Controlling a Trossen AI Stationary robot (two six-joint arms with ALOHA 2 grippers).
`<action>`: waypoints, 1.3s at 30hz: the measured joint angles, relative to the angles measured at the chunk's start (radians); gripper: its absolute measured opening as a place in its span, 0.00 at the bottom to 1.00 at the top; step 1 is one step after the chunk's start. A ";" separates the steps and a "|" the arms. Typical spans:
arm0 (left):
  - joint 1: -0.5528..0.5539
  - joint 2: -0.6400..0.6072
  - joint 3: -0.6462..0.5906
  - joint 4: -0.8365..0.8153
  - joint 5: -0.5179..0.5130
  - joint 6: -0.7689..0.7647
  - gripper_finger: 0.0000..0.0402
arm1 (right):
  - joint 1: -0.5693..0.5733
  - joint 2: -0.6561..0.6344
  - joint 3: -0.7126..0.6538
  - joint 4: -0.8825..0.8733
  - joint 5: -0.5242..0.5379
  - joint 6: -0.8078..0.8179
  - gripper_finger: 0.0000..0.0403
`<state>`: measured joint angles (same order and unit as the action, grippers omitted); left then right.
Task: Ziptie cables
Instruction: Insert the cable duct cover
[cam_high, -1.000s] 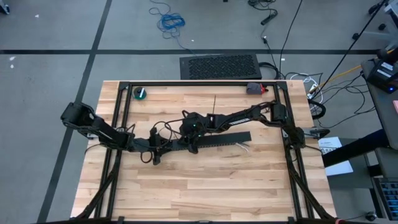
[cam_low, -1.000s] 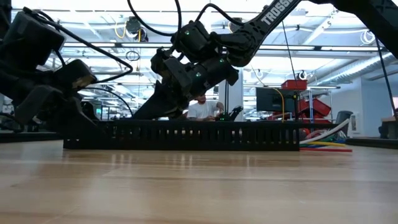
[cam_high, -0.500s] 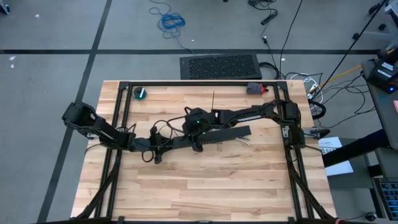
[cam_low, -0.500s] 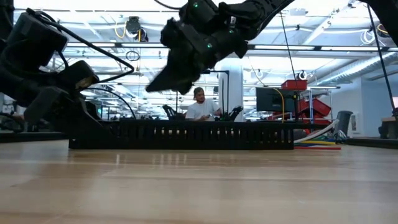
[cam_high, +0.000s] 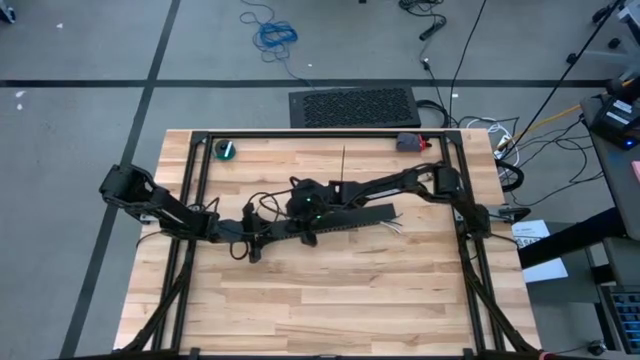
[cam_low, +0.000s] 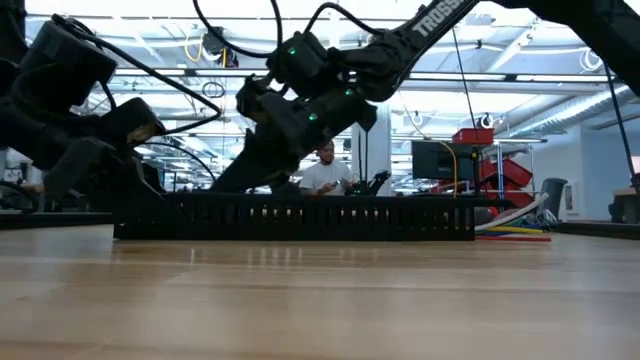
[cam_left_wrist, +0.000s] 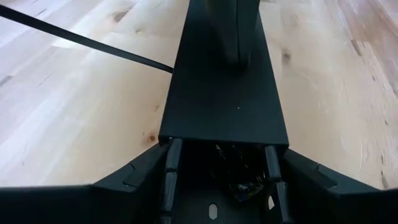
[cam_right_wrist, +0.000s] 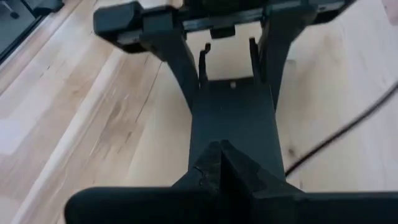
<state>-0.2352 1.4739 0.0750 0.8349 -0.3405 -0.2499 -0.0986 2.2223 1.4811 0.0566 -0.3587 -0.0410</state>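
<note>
A black slotted duct (cam_high: 350, 220) lies on the wooden table, running left to right. The cables (cam_low: 510, 232), thin coloured wires, stick out of its right end (cam_high: 393, 228). My left gripper (cam_left_wrist: 221, 158) is shut on the duct's left end (cam_high: 255, 243). My right gripper (cam_right_wrist: 221, 155) is shut, its tips down on the duct's top (cam_high: 312, 222). A thin dark ziptie (cam_high: 345, 165) lies on the table beyond the duct and reaches the duct's far side (cam_left_wrist: 87, 42). My left gripper has the duct's left end (cam_left_wrist: 186, 134) between its two fingers, one on each long side wall. The fingers come from the table's left, slanting down, and lie along the duct. The duct rests flat on the table. My right gripper presses its shut fingertips (cam_left_wrist: 231, 37) on the duct's flat top (cam_right_wrist: 231, 118), left of the middle. It slants down from the table's right, along the duct.
A green tape roll (cam_high: 227, 150) sits at the far left of the table and a small grey and red object (cam_high: 410, 142) at the far right. Black frame rails (cam_high: 190, 200) run along the table's sides. A person (cam_low: 325, 172) sits in the room behind.
My right gripper, staying shut, has risen clear of the duct and come back down onto its top, a little farther toward the table's left. The duct's right end has swung slightly toward the far edge. My left gripper has kept its hold.
</note>
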 joint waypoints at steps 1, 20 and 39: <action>0.003 0.000 0.001 0.000 0.001 0.003 0.56 | 0.000 0.006 0.007 0.002 0.000 0.000 0.00; 0.019 -0.031 0.021 0.030 -0.001 0.080 0.84 | -0.002 0.010 0.007 -0.011 0.019 0.003 0.00; 0.017 -0.084 0.002 -0.174 -0.001 -0.091 0.82 | -0.018 0.005 0.008 -0.124 0.011 -0.003 0.00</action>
<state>-0.2180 1.3903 0.0774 0.6611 -0.3412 -0.3412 -0.1169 2.2272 1.4895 -0.0672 -0.3478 -0.0444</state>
